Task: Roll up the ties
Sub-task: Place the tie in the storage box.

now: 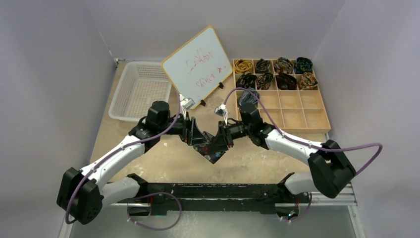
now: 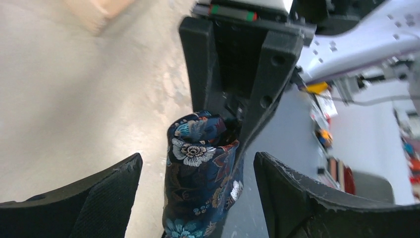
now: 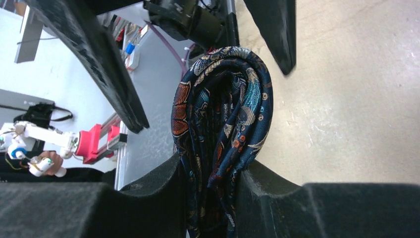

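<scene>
navy floral tie (image 3: 223, 124) coiled, centre of the top view, between both grippers | right gripper (image 3: 213, 171) clamped on its edge; left gripper (image 2: 195, 158) spread wide, touching nothing | risk: one-sided pinch, loose loops could spring open | right wrist shows the layers; top view hides the coil, shows tray (image 1: 327, 130) upper right

Pale grey walls (image 1: 49, 59) enclose tan tabletop (image 1: 168, 161); whiteboard (image 1: 197, 64) propped at back.

Navy floral tie (image 3: 223, 114): wound into a loose coil, pinched at one end by the right gripper (image 3: 213, 173), mid-table.
Rolled ties (image 1: 265, 80): nine coils, each set in its own compartment of the wooden tray (image 1: 297, 119).
</scene>
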`<action>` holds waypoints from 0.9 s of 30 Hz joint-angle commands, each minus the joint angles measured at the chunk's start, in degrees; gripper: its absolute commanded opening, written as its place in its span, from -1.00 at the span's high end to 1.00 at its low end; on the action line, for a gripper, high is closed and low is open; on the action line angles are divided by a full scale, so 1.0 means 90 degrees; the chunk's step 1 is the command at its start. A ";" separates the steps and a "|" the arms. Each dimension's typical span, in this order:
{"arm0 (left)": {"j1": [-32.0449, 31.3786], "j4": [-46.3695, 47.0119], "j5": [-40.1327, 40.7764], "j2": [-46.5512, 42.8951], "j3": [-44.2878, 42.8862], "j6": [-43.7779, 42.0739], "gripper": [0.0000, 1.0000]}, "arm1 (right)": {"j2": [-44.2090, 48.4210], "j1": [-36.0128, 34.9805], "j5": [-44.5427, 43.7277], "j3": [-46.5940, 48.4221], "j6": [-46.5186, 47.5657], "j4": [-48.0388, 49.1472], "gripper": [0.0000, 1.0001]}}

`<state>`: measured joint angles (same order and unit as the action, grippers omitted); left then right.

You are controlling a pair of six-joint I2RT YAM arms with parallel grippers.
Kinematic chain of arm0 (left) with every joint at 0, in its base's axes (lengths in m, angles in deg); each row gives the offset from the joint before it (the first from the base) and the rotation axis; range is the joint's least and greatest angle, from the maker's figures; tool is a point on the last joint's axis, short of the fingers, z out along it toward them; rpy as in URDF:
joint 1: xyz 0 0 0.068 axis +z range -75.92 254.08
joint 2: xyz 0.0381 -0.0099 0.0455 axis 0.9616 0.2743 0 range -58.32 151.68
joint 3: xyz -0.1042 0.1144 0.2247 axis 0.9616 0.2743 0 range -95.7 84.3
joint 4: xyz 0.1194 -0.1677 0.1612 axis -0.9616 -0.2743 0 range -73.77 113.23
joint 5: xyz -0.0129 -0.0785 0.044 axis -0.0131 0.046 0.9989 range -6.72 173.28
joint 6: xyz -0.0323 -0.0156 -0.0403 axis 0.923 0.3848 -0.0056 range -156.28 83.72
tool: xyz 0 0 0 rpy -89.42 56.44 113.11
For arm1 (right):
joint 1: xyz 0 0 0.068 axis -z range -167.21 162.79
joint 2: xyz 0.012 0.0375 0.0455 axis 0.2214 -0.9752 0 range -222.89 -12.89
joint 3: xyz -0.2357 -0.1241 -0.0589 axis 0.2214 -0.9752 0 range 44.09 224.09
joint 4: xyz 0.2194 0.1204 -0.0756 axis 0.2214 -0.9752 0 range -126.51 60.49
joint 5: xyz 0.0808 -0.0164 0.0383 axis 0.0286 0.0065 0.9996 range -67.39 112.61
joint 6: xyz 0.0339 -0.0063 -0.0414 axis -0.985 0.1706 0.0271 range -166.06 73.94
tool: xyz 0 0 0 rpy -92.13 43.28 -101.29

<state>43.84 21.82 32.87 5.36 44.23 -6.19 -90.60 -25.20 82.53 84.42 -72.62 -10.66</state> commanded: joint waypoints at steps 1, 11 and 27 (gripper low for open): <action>0.0132 -0.0790 0.1834 -0.0505 -0.0349 0.0100 -0.63 | -0.0279 -0.0022 -0.0311 0.0044 -0.0254 0.0179 0.31; 0.0147 -0.2021 0.4224 -0.1433 -0.0293 0.0588 -0.66 | -0.0884 0.0421 -0.1351 0.0610 -0.0513 -0.0477 0.28; 0.0147 -0.2182 0.3901 -0.1429 -0.0152 0.0460 -0.66 | -0.0555 0.2755 -0.2877 0.1425 -0.0549 -0.1883 0.27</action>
<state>44.82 1.60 68.65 -7.23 43.20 -2.35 -99.06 -5.34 60.70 93.43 -77.17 -23.89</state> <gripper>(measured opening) 0.828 0.365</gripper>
